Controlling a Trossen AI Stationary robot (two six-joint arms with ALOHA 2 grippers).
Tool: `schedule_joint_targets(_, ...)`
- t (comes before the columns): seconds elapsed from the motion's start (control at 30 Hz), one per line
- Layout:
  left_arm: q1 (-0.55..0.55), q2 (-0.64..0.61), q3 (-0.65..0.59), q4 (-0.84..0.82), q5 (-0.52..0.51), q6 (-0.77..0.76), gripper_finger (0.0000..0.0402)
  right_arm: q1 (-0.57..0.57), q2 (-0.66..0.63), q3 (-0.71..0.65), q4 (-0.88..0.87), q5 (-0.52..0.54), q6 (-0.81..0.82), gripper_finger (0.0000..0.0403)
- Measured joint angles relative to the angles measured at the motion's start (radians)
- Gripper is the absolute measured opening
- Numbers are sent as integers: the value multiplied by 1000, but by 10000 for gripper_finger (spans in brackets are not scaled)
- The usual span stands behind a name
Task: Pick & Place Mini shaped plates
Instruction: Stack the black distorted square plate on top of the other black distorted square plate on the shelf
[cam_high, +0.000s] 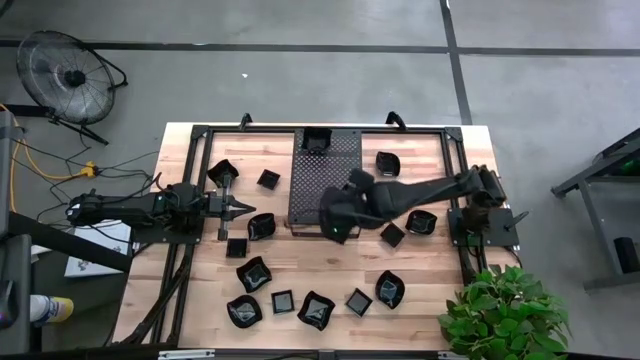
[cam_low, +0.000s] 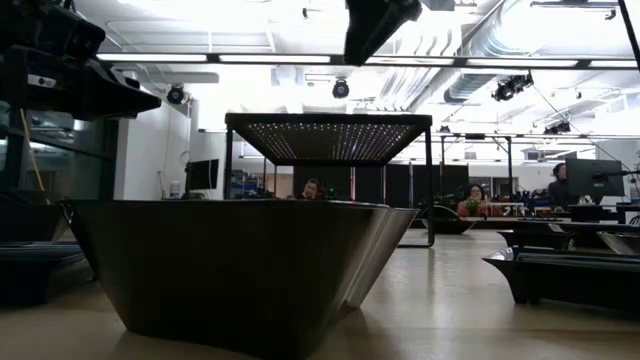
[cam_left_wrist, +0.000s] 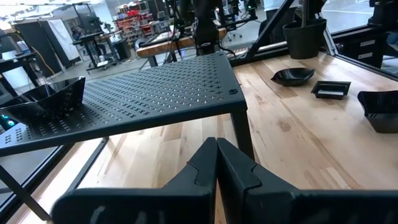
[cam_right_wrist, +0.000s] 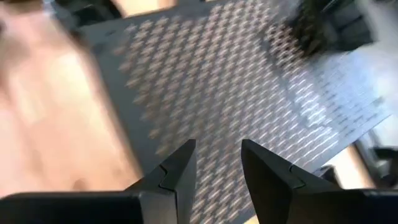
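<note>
Seen from above, a floor fan (cam_high: 68, 72) stands off the worktop's (cam_high: 200, 285) far left corner, with yellow cables (cam_high: 40, 160) trailing towards the left arm. That arm reaches in from the left edge, its left hand (cam_high: 243, 207) pressed together and empty, pointing at a mini shaped plate (cam_high: 261, 226) just to its right. Other mini shaped plates lie scattered around it: one at the far left (cam_high: 221, 171), a small square one (cam_high: 268, 179) beside the tray, and a loose row along the near edge (cam_high: 316, 309). At the centre the raised perforated tray (cam_high: 310, 190) carries a single dish (cam_high: 317, 140) at its far end. The right arm stretches across from the right edge, its right hand (cam_high: 335, 226) hanging over the tray's near right corner, fingers spread and holding nothing; its wrist camera shows the blurred perforated surface (cam_right_wrist: 236, 81) and some of the wooden worktop beneath the two parted fingers (cam_right_wrist: 177, 171). More plates lie right of the tray (cam_high: 422, 221), and a potted plant (cam_high: 505, 312) crowds the near right corner

The table-level camera is largely blocked by one plate (cam_low: 240, 270) standing right before the lens; behind it the tray (cam_low: 325, 135) rises on its legs, and people (cam_low: 472, 198) sit at desks in the room beyond, which no other view shows
</note>
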Motion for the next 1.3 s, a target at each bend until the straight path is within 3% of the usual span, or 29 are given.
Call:
schedule_joint_targets(0.23, 0, 0, 0, 0, 0, 0, 1, 80, -3, 0, -9, -128, 173, 122)
schedule_joint_targets(0.43, 0, 0, 0, 0, 1, 0, 1, 129, 11, 0, -53, -310, 357, 122)
schedule_joint_targets(0.77, 0, 0, 0, 0, 3, 0, 1, 175, 92, 0, -21, -513, 489, 122)
schedule_joint_targets(1.3, 0, 0, 0, 0, 3, 0, 1, 206, 281, 0, 196, -609, 483, 122)
